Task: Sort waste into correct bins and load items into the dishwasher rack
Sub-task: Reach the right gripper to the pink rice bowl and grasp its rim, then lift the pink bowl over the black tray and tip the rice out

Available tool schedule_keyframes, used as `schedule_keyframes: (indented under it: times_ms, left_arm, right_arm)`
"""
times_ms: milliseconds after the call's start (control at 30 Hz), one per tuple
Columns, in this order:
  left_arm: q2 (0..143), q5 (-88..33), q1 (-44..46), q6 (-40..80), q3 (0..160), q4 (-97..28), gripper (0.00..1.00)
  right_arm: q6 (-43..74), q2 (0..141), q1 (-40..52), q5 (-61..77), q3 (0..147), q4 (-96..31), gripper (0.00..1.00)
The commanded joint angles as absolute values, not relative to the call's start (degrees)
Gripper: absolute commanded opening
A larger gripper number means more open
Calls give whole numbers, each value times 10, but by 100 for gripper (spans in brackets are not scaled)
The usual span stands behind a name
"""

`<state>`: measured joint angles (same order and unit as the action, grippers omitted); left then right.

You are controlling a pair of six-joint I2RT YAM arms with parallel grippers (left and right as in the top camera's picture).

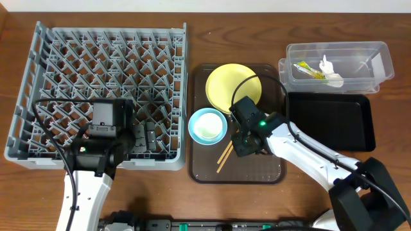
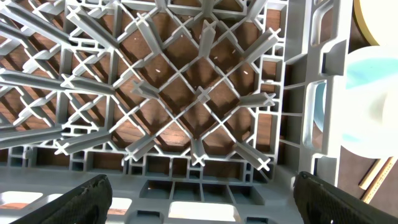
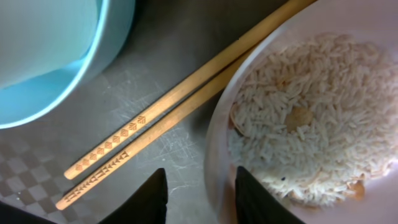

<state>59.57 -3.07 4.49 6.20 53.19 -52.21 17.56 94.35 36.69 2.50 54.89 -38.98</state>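
My right gripper (image 3: 202, 180) is closing, its fingers either side of the rim of the white bowl (image 3: 219, 134), one inside and one outside. The bowl holds beige rice (image 3: 311, 124). In the overhead view the gripper (image 1: 246, 142) hides this bowl. The wooden chopsticks (image 3: 174, 118) lie beside it, and show in the overhead view (image 1: 225, 156). The light-blue bowl (image 1: 207, 125) and yellow plate (image 1: 232, 86) sit nearby. My left gripper (image 2: 202, 180) is open and empty over the front edge of the grey dishwasher rack (image 1: 103, 90). The clear tub (image 1: 366, 48) holds the green-and-yellow wrapper (image 1: 305, 69) and white scraps (image 1: 331, 74). The white cup is in the light-blue bowl.
The bowls, plate and chopsticks sit on a brown serving tray (image 1: 257, 170) between the rack and the bins. The black tray (image 1: 331, 122) lies right of it, below the clear tub. The rack's upright pegs (image 2: 199, 93) fill the left wrist view.
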Motion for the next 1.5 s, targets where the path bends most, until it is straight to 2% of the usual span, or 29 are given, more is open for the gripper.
schedule_keyframes:
  times_ms: [0, 100, 433, 700, 933, 1167, 1333, 1467]
  left_arm:
    - [595, -36, 42, 69, 545, -522, 95]
    - [595, -36, 42, 69, 545, -522, 95]
    - [595, -36, 42, 69, 545, -522, 95]
    - [595, -36, 42, 69, 544, -522, 95]
    - [595, -36, 42, 69, 544, -522, 95]
    - [595, -36, 42, 69, 544, -522, 95]
    - [595, -36, 42, 69, 544, -522, 95]
    - [595, -36, 42, 69, 545, -522, 95]
  right_arm:
    - [182, 946, 374, 15, 542, -385, 30]
    - [183, 946, 374, 4, 542, -379, 26]
    - [187, 946, 374, -12, 543, -371, 1]
    - [199, 920, 367, -3, 552, -373, 1]
    - [170, 847, 316, 102, 583, -384, 1]
    - [153, 783, 192, 223, 587, -389, 1]
    - [147, 776, 82, 359, 587, -381, 1]
    - [138, 776, 3, 413, 587, -382, 1]
